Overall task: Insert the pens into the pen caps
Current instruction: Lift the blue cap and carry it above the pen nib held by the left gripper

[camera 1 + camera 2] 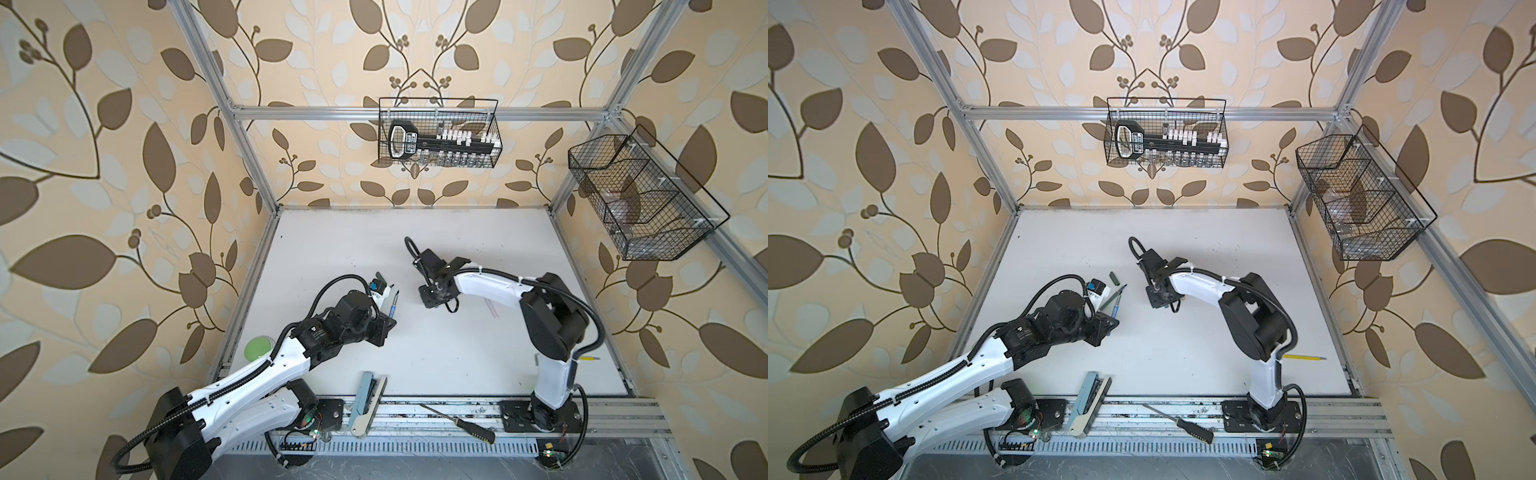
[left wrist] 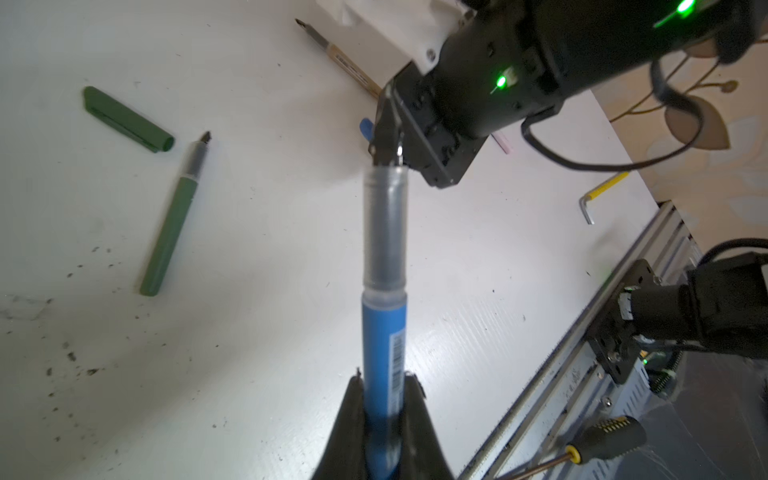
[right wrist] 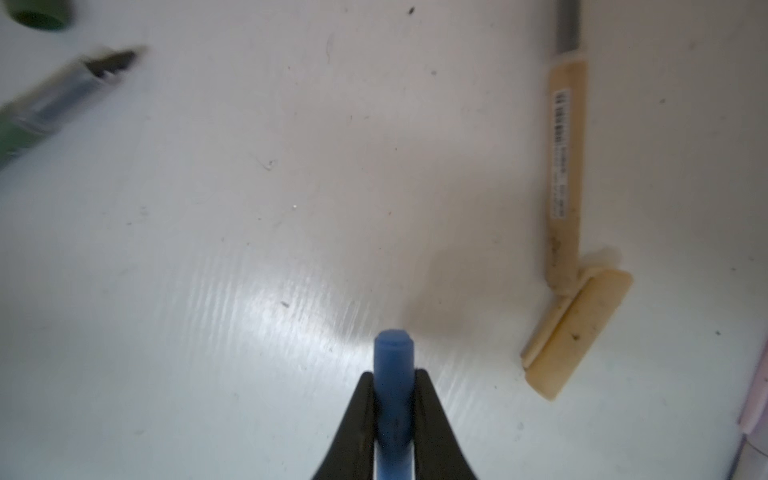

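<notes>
My left gripper [image 2: 384, 380] is shut on the blue pen [image 2: 384, 332], whose clear front end points toward my right gripper [image 2: 386, 141]; the pen's tip is hidden there. My right gripper [image 3: 392, 376] is shut on the blue pen cap [image 3: 392, 365], just above the table. A green pen [image 2: 170, 220] and a green cap [image 2: 126, 120] lie apart on the table. The tan pen [image 3: 565, 166] lies with the tan cap [image 3: 577, 336] at its end. In a top view the blue pen [image 1: 1116, 305] sticks out of the left gripper [image 1: 1112, 322] beside the green pen [image 1: 1111, 297].
A yellow hex key [image 2: 598, 195] lies near the right arm's base. A black-handled screwdriver [image 1: 457, 424] rests on the front rail beside a blue-grey and cream stapler. A green disc [image 1: 257, 348] sits at the left edge. Wire baskets [image 1: 438, 133] [image 1: 640, 199] hang on the walls.
</notes>
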Controlling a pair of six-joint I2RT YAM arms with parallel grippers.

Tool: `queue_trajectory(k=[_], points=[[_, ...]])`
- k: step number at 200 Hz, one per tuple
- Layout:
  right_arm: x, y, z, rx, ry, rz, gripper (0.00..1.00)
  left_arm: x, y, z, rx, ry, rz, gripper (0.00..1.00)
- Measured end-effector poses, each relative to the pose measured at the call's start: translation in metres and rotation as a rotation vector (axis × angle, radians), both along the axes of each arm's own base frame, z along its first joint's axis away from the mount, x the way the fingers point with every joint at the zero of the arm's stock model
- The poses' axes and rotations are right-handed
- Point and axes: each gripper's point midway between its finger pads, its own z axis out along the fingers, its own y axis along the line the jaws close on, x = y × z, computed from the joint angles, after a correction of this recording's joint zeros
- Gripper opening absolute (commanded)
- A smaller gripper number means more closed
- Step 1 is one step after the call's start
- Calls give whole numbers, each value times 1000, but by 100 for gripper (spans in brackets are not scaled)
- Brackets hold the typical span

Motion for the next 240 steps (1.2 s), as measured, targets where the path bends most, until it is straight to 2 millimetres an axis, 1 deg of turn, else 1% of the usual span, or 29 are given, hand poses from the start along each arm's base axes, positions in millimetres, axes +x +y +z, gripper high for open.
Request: queue_trajectory(k=[25, 40, 49, 61, 74, 93, 106, 121, 146, 162, 177, 192, 217, 240], points=[[5, -6, 38, 239, -94, -38, 17, 2, -13, -11, 10, 12, -59, 5], [5, -13, 55, 391, -152, -71, 18, 3, -21, -16, 22, 23, -95, 5], [4, -18, 63, 478, -181, -88, 17, 5, -27, -16, 21, 20, -119, 5], [1, -24, 71, 592, -210, -121, 18, 6, -37, -11, 12, 8, -152, 5], [-2, -27, 80, 711, -236, -147, 18, 9, -48, -2, -6, -14, -184, 5], [-7, -22, 96, 848, -266, -146, 18, 11, -62, 14, -42, -55, -222, 5], [-8, -17, 113, 936, -295, -132, 18, 12, -69, 22, -63, -81, -242, 5], [-9, -13, 135, 1021, -333, -112, 18, 11, -76, 27, -82, -93, -264, 5], [-11, -10, 173, 1127, -407, -76, 18, 10, -82, 29, -93, -97, -281, 5], [-13, -10, 191, 1170, -444, -59, 18, 10, -83, 29, -96, -98, -283, 5], [-14, -10, 201, 1196, -463, -47, 18, 10, -83, 30, -102, -99, -286, 5], [-16, -9, 206, 1215, -469, -40, 18, 10, -84, 30, -103, -99, -288, 5], [-19, -6, 207, 1227, -452, -33, 18, 9, -83, 32, -107, -103, -287, 6], [-24, 1, 206, 1231, -436, -17, 18, 10, -84, 44, -137, -134, -283, 7]])
